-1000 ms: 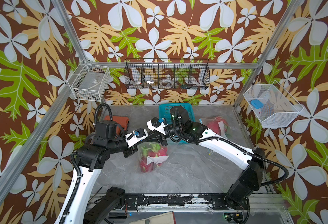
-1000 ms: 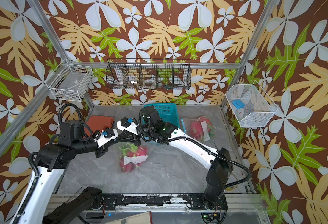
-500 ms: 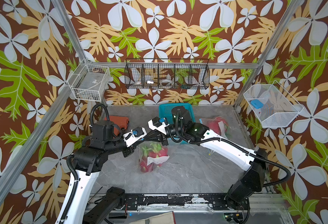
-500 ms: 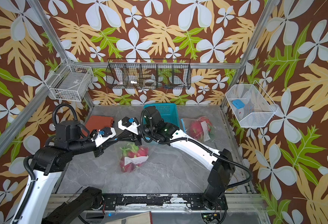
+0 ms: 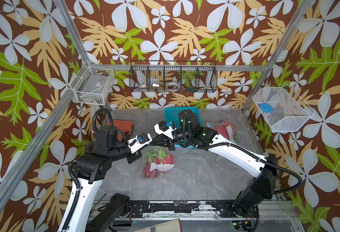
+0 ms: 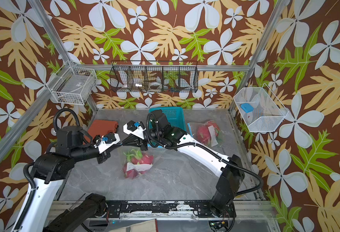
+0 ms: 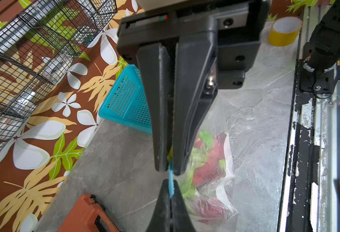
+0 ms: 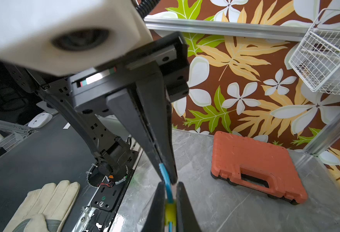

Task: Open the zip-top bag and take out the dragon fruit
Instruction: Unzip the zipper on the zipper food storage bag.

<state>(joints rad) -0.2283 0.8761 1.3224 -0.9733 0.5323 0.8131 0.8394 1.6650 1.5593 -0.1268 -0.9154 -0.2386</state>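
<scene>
1. The right fingers (image 8: 182, 209) are clamped on the yellow slider (image 8: 170, 213). The left fingers (image 7: 162, 202) meet them tip to tip and pinch the blue zip strip (image 7: 171, 186) just beside it.
2. Likely reason: one side anchors the seal while the other drags the slider along.
3. The zip-top bag (image 7: 215, 116) hangs beneath, above the middle of the tabletop (image 5: 195, 180), with the dragon fruit (image 7: 207, 172) inside and none out yet.

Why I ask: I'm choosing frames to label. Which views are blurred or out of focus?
Left wrist view: the dragon fruit inside the zip-top bag is smeared, the blue basket crisp. Right wrist view: the white camera housing is out of focus, the orange case sharp. Both top views: sharp, evenly lit.
</scene>
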